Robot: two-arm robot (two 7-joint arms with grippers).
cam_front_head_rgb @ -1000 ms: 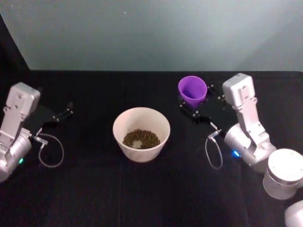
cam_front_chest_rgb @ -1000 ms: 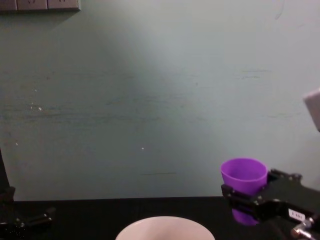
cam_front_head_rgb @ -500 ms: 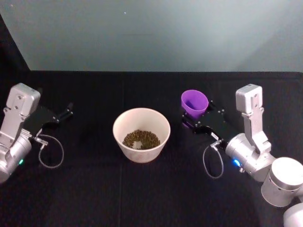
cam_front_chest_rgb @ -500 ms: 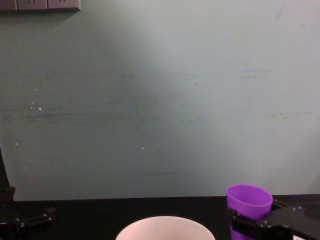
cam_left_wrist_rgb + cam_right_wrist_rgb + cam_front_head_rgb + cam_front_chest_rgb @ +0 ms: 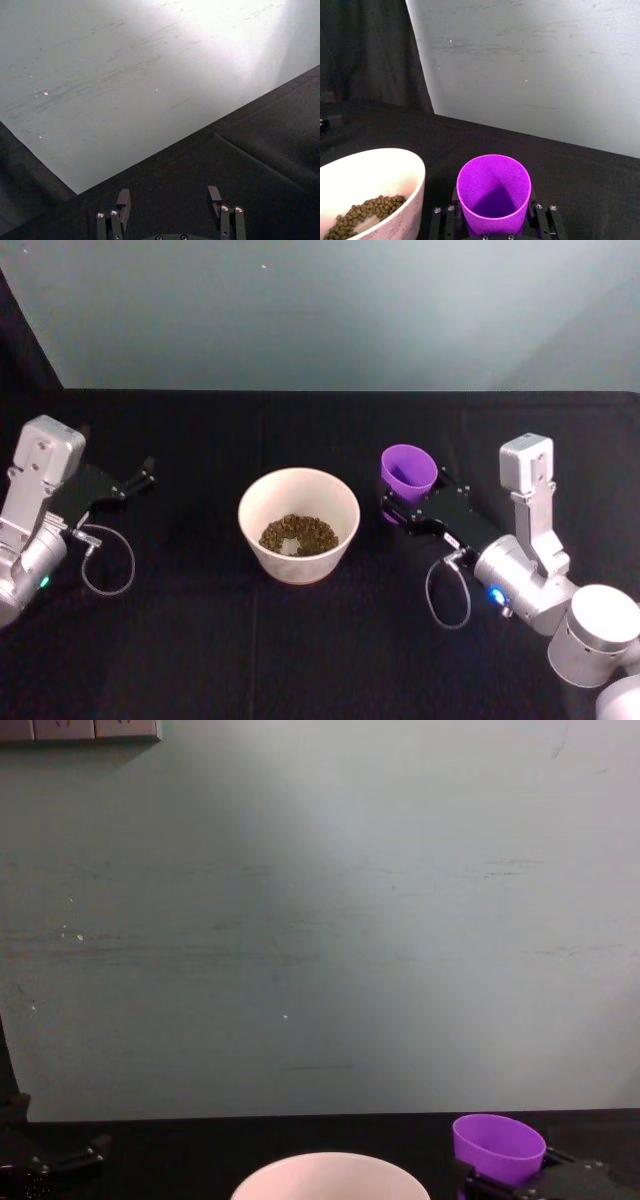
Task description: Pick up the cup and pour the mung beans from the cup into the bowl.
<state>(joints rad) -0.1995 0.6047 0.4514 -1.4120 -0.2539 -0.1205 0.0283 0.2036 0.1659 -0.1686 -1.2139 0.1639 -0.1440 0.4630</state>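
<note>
A black cloth (image 5: 300, 640) covers the table from edge to edge, with faint creases running across it toward the back. Behind the table rises a pale grey-green wall (image 5: 320, 920), its surface marked by thin horizontal scuffs and a few small white specks. A strip of wall sockets (image 5: 80, 730) sits at the wall's upper left corner in the chest view. A dark curtain (image 5: 365, 50) hangs beside the wall.

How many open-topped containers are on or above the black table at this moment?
2: a wide white round bowl mid-table holding mung beans, and a small purple plastic cup to its right, upright in the right gripper.
</note>
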